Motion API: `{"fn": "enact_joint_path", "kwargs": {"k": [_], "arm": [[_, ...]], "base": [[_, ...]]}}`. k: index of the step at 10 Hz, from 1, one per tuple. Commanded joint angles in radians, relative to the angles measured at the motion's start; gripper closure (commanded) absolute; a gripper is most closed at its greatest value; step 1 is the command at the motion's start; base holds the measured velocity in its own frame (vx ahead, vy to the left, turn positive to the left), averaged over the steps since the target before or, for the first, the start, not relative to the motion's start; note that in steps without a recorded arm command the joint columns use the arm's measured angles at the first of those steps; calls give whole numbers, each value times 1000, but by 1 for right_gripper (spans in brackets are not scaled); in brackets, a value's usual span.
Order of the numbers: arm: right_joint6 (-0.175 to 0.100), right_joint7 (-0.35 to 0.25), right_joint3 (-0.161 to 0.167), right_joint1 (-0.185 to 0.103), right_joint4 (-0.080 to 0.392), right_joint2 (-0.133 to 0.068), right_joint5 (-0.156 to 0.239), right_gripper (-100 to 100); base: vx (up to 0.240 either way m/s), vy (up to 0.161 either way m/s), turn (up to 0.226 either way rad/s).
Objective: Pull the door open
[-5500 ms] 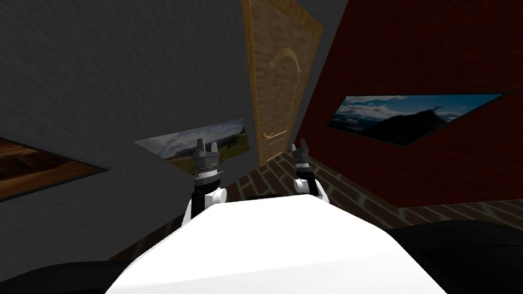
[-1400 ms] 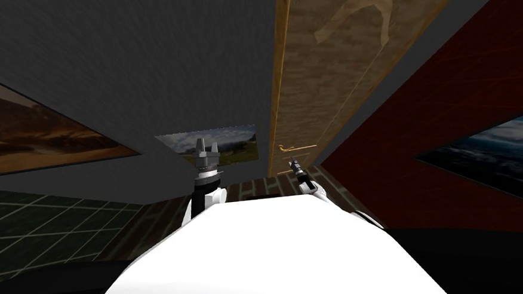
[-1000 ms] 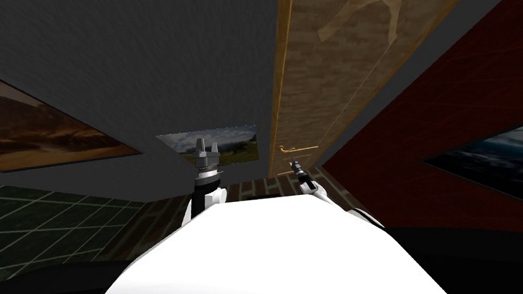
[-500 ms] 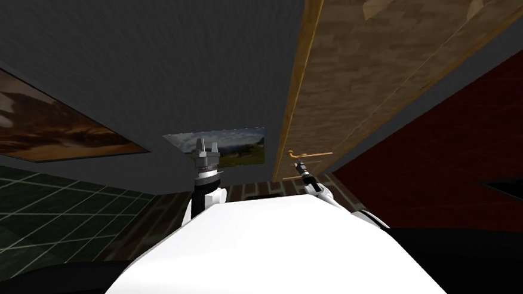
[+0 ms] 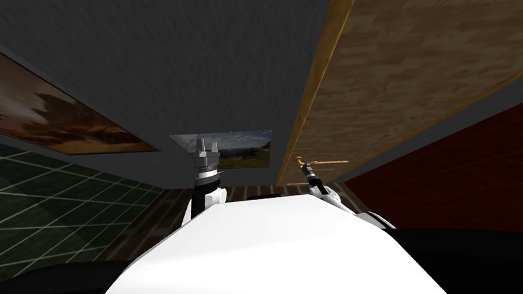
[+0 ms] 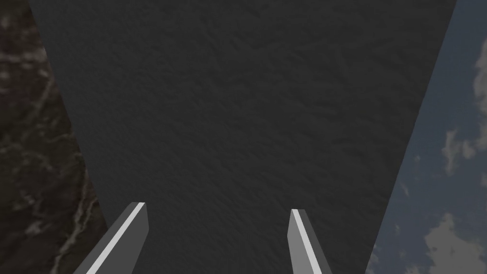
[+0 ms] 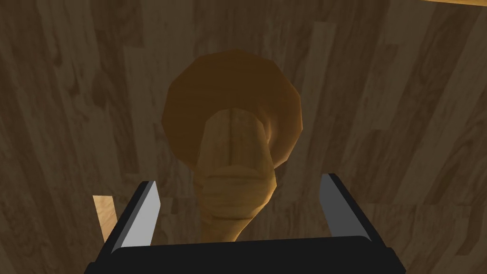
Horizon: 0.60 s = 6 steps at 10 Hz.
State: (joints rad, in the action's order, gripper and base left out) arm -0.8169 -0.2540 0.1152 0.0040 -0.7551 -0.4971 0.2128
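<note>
The wooden door [image 5: 413,49] stands ahead to my right, with a golden lever handle [image 5: 316,163] low on it. My right gripper [image 5: 305,170] reaches up to that handle. In the right wrist view the handle [image 7: 235,166] juts from its round plate [image 7: 233,81] on the door [image 7: 71,95] and lies between the fingers of the right gripper [image 7: 238,209], which is open, with gaps on both sides of the lever. My left gripper [image 5: 206,145] is held up in front of the dark grey wall and, as the left wrist view shows, the left gripper [image 6: 219,238] is open and empty.
A dark grey wall [image 5: 185,53] runs left of the door and a dark red wall [image 5: 466,164] right of it. Framed pictures [image 5: 242,150] [image 5: 42,121] hang on the grey wall. Brick-patterned floor [image 5: 258,190] lies ahead, and a green gridded surface [image 5: 20,207] is at the left.
I have moved closer to the door, which now looms larger at the upper right. My right arm has stretched forward until its gripper straddles the handle. The left arm has kept its pose.
</note>
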Motion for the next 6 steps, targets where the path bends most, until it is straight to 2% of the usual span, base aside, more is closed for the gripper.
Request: {"fn": "enact_joint_path", "kwargs": {"k": [1,6], "arm": [[-2,1,2,-1,2,1,-1,100],[-2,1,2,-1,2,1,-1,100]], "base": [[-10,0,-20],[-13,-2,1]]}}
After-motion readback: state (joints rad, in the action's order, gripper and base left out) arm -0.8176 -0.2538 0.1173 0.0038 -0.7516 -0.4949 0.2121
